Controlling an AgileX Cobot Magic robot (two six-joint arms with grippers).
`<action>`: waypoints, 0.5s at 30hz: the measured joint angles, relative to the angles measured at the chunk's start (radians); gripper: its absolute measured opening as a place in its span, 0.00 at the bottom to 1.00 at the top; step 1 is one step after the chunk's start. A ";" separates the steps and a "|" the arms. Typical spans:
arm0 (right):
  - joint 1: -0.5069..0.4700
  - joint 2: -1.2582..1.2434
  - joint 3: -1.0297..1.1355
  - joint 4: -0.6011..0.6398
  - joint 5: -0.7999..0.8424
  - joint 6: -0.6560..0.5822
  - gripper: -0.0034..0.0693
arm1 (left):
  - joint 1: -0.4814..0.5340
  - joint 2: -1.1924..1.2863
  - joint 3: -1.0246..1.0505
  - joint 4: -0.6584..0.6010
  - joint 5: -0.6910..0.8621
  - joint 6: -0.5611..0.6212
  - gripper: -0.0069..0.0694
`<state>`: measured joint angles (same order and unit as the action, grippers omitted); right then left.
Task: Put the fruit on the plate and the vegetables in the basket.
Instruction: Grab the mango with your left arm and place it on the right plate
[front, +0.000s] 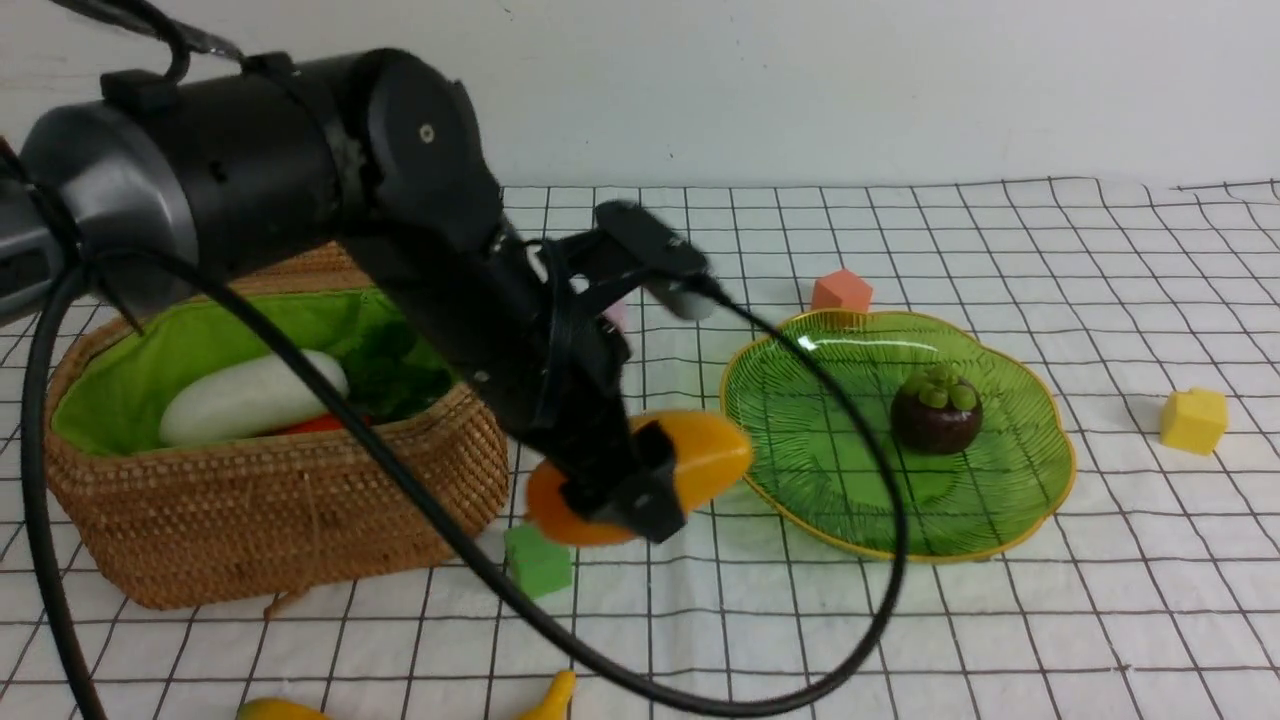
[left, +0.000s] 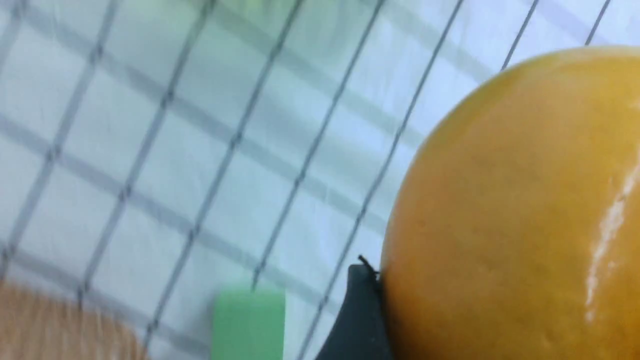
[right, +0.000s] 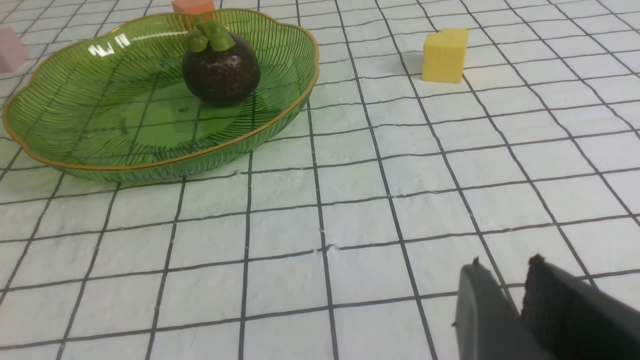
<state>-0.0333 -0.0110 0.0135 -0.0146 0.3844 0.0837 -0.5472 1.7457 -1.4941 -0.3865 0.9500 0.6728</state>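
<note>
My left pincer (front: 645, 478) was pinching the mango (front: 705, 455). One dark finger (left: 360, 320) pressed against its orange-yellow skin (left: 515, 210), and the fruit hung clear of the checked cloth (front: 1000, 620). It was between the basket (front: 280, 520) on the left and the plate (front: 800, 440) on the right, its right end just reaching the plate's near-left rim. A green cube (front: 538, 560) lay on the cloth just nearer than the mango, by the basket's right end.

In the basket's green lining lay the white radish (front: 250, 397), with a sliver of the carrot (front: 318, 424) showing under it. The mangosteen (front: 936, 410) sat upright on the plate, right of its middle. The banana (front: 553, 698) lay at the near edge, mostly cut off from view.

My right pincer (right: 505, 267) hovered low over bare cloth, nearer than the plate and to its right. Its tips were close together with nothing between them, and I could not tell whether they met. An orange cube (front: 841, 291) sat beyond the plate and a yellow cube (front: 1194, 420) far right.
</note>
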 joint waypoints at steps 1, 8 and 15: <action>0.000 0.000 0.000 0.000 0.000 0.000 0.26 | -0.019 0.009 -0.024 -0.034 -0.074 0.011 0.85; 0.000 0.000 0.000 0.000 0.000 0.000 0.28 | -0.098 0.187 -0.124 -0.232 -0.553 -0.133 0.85; 0.000 0.000 0.000 0.000 0.000 0.000 0.29 | -0.101 0.406 -0.204 -0.256 -0.685 -0.365 0.85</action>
<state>-0.0333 -0.0110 0.0135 -0.0146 0.3844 0.0837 -0.6482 2.1514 -1.6978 -0.6423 0.2655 0.3074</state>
